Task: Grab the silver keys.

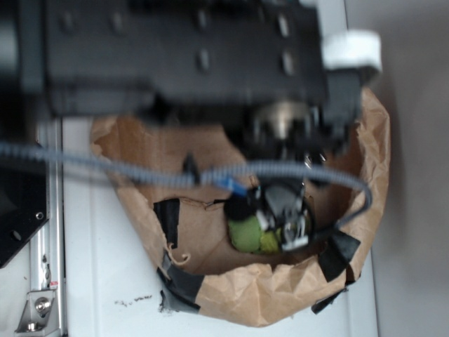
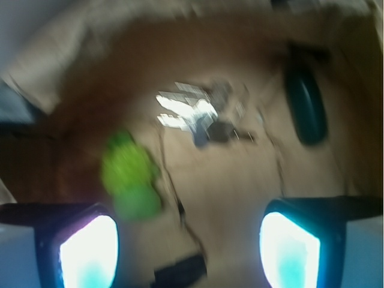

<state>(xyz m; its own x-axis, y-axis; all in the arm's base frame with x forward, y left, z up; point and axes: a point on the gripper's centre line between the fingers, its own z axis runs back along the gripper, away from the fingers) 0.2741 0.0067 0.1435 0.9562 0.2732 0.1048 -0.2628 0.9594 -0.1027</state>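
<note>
- The gripper (image 2: 189,240) hung above the paper bag (image 1: 280,295) with its fingers (image 2: 90,249) spread wide, holding nothing.
- The keys (image 2: 186,111) lay on the bag's floor, between the green plush toy (image 2: 129,174) and the dark green case (image 2: 306,105), clear of both.

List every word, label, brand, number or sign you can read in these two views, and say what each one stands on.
None can be read in either view.
The wrist view is motion-blurred: the silver keys, the green plush toy and the dark green case show no legible marking.
In the exterior view the brown paper bag, the black arm housing and the small dark specks on the white surface bear nothing that reads as text.
</note>
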